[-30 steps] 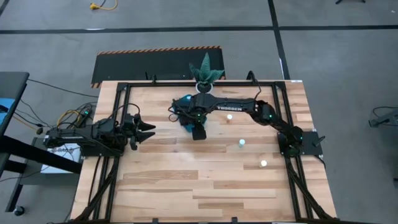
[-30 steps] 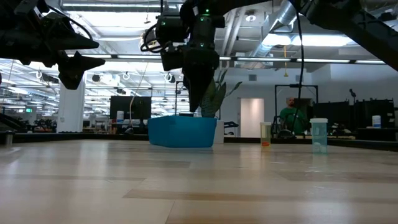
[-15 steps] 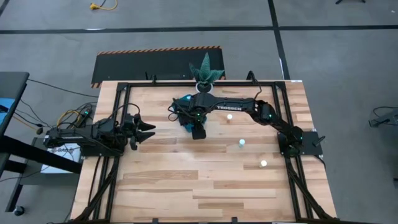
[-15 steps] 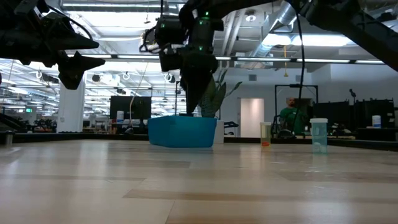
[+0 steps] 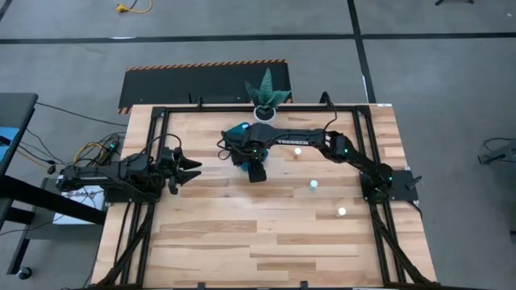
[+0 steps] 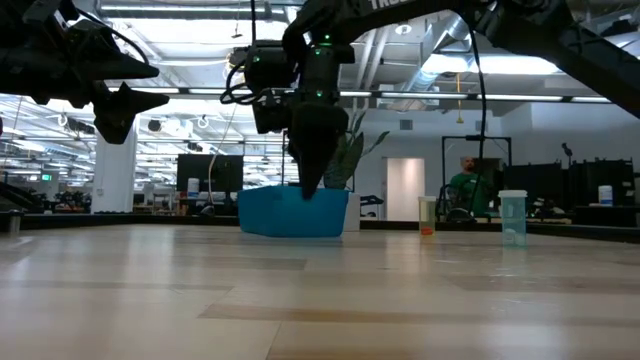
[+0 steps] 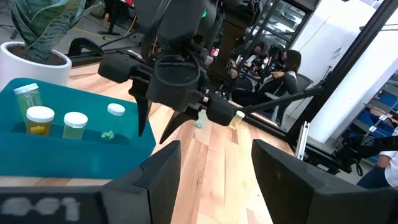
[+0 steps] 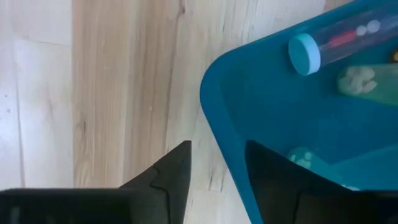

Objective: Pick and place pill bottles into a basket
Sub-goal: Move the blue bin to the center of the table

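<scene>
The teal basket [image 5: 239,143] sits at the table's far middle, in front of a potted plant. Several pill bottles [image 7: 39,119] stand or lie inside it. Three more bottles stand on the table at the right [image 5: 297,151], [image 5: 313,185], [image 5: 341,212]. My right gripper [image 5: 256,171] is open and points down at the basket's near right corner. In the right wrist view [image 8: 217,146] one finger stands inside the basket wall [image 8: 217,118] and one outside it. My left gripper [image 5: 192,169] is open and empty, raised at the table's left.
A small white pot with a green plant [image 5: 266,101] stands just behind the basket. Black frame rails [image 5: 153,153] run along the table's left, right and far sides. In the low view, people show in the room beyond the table.
My right gripper has come down and a little toward the table's left, to the basket's near right corner. The basket has kept its place.
</scene>
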`<state>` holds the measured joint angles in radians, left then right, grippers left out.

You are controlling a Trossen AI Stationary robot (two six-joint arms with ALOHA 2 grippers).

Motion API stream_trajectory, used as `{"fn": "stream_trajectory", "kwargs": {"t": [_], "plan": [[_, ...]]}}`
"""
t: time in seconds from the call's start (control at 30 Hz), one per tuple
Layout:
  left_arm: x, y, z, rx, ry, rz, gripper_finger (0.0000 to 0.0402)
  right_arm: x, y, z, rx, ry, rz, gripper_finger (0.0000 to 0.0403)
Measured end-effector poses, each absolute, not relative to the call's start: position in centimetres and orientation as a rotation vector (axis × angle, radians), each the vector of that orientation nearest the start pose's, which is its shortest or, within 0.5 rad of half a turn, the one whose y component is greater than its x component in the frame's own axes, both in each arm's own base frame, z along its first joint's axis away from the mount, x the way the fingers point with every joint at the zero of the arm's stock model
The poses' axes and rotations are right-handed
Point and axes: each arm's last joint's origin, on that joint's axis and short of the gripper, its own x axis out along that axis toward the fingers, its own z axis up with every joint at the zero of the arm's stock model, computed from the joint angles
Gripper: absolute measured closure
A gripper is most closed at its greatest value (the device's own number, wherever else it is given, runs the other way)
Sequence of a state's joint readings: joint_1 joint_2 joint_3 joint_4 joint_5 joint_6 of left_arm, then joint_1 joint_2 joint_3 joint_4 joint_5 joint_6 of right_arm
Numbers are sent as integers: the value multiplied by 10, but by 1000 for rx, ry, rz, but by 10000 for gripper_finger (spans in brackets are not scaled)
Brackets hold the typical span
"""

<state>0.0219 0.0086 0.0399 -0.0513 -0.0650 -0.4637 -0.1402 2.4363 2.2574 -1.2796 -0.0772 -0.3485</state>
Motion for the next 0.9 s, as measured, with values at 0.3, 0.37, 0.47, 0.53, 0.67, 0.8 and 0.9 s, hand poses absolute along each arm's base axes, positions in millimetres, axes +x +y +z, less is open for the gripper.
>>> {"fn": "stream_trajectory", "kwargs": {"t": [0.3, 0.37, 0.47, 0.53, 0.67, 0.8, 0.9], "plan": [[96, 4, 171, -463, -1, 90, 216, 480, -65, 194, -128, 1430, 200, 314], [96, 4, 171, -463, -1, 90, 216, 480, -65, 194, -128, 1431, 200, 319], [96, 4, 171, -463, -1, 90, 216, 480, -65, 194, -123, 1431, 195, 324], [96, 4, 171, -463, -1, 91, 216, 480, -65, 194, -122, 1431, 194, 326], [96, 4, 171, -463, -1, 91, 216, 480, -65, 194, -122, 1431, 195, 326], [96, 4, 171, -463, -1, 91, 216, 480, -65, 194, -117, 1432, 191, 326], [96, 4, 171, -463, -1, 91, 216, 480, -65, 194, -107, 1432, 182, 326]]}}
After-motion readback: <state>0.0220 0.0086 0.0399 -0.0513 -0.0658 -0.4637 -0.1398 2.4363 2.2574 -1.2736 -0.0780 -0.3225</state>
